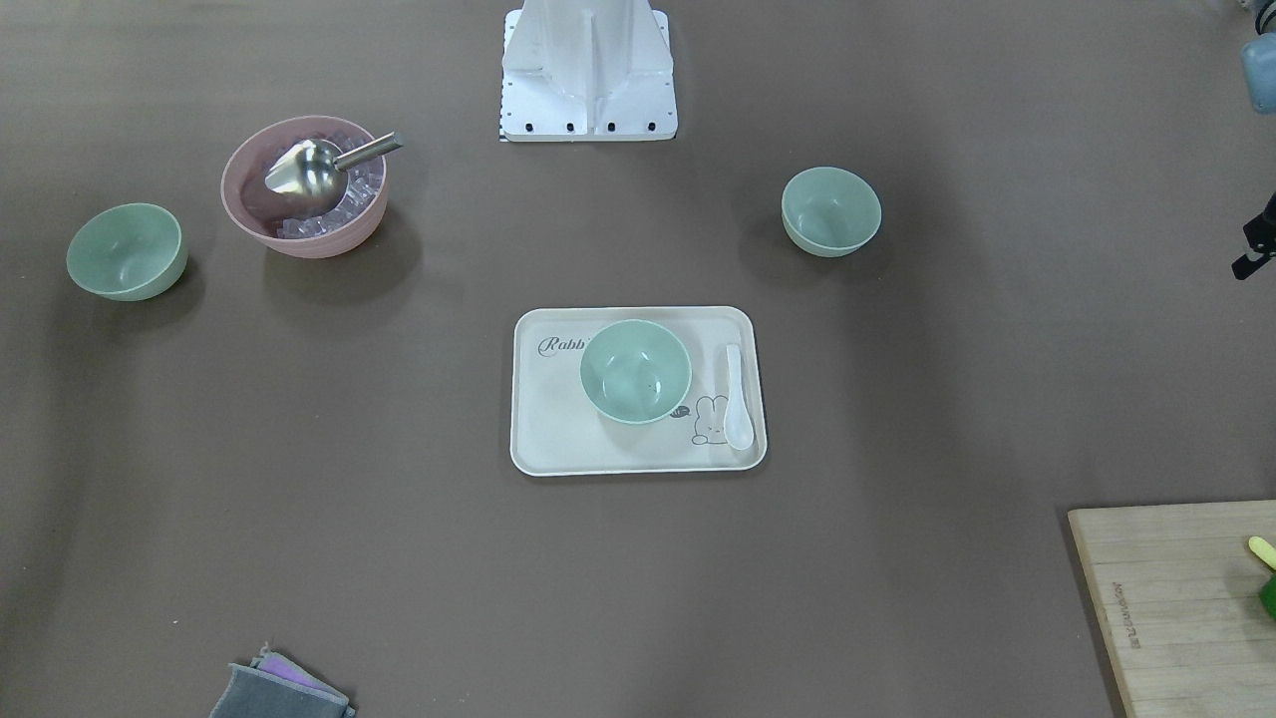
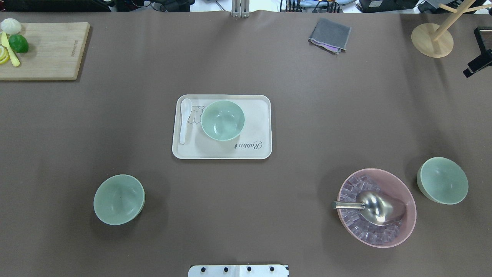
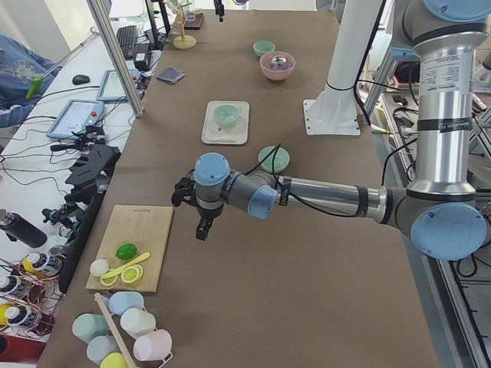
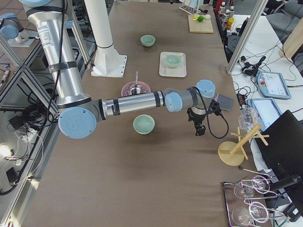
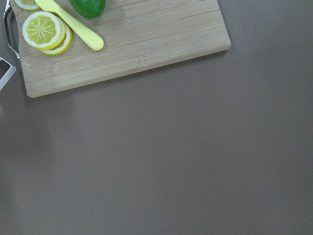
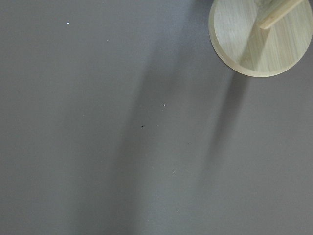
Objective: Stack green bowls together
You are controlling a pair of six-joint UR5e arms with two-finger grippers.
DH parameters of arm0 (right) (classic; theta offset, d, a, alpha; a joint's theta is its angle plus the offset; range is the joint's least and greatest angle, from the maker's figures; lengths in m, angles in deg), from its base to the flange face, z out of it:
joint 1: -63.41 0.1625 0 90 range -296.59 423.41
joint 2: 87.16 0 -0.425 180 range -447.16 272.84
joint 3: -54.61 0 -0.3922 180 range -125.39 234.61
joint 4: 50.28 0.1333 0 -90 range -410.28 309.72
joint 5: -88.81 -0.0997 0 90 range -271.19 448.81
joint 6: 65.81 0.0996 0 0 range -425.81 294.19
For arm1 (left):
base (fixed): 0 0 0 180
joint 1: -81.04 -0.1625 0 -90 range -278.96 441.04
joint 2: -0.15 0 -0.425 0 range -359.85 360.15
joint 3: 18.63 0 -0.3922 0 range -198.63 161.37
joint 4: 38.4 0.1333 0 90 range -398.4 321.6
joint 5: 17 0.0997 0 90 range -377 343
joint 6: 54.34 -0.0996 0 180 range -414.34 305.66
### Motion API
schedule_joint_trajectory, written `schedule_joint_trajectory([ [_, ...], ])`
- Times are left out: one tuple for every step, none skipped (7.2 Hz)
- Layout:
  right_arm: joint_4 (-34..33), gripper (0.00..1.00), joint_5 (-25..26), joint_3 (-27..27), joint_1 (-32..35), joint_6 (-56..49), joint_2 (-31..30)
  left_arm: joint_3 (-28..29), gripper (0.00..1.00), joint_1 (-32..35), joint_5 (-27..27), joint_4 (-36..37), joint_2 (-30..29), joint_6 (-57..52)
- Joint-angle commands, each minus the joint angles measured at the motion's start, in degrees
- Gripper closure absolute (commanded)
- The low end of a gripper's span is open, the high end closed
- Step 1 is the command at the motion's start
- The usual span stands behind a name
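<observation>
On the bench point(image 2: 307, 115) no stacking is yet begun; the step in hand is judged to be the very start, before the first pick-up. Three mint-green bowls are recorded, all upright, all empty, well apart from one another: centre bowl point(image 2: 223, 120) on the cream tray point(image 2: 255, 111), with a white spoon point(image 2: 185, 120) just beside it on the same tray, not touching; left-side bowl point(image 2: 119, 199) alone on bare bench; right-side bowl point(image 2: 442, 180) just beside the pink bowl point(image 2: 401, 186), a narrow gap being seen between them. The pink bowl is filled with ice cubes point(image 2: 361, 231); a metal scoop point(image 2: 378, 207) rests on them, handle out over the rim.

Left claw point(image 3: 201, 228) is held above the bench near the cutting board point(image 5: 127, 44), far from any bowl; right claw point(image 4: 200, 130) hangs near the wooden stand point(image 6: 261, 36); no object is seen in either; each is opened wide.

Next move, as judged: one claw to be brought across to its near-side bowl, the rim pinched, the bowl lifted and lowered into the centre bowl; on the right, the close pink bowl is to be avoided.
</observation>
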Motion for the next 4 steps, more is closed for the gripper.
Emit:
schedule_joint_trajectory([
  [0.1, 0.00, -0.1, -0.3, 0.6, -0.2, -1.3, 0.0, 0.02, 0.0, 0.0, -0.2, -0.3, 0.6],
  [0.1, 0.00, 0.1, -0.5, 0.5, -0.2, -1.2, -0.6, 0.02, 0.0, 0.0, -0.2, -0.7, 4.2],
  [0.2, 0.00, 0.0, -0.6, 0.5, -0.1, -1.6, -0.9, 0.02, 0.0, 0.2, 0.1, -1.4, 7.5],
  [1.8, 0.00, 0.0, -0.9, 0.5, -0.1, -2.3, -1.4, 0.02, 0.0, 0.3, 0.1, -1.2, 8.3],
])
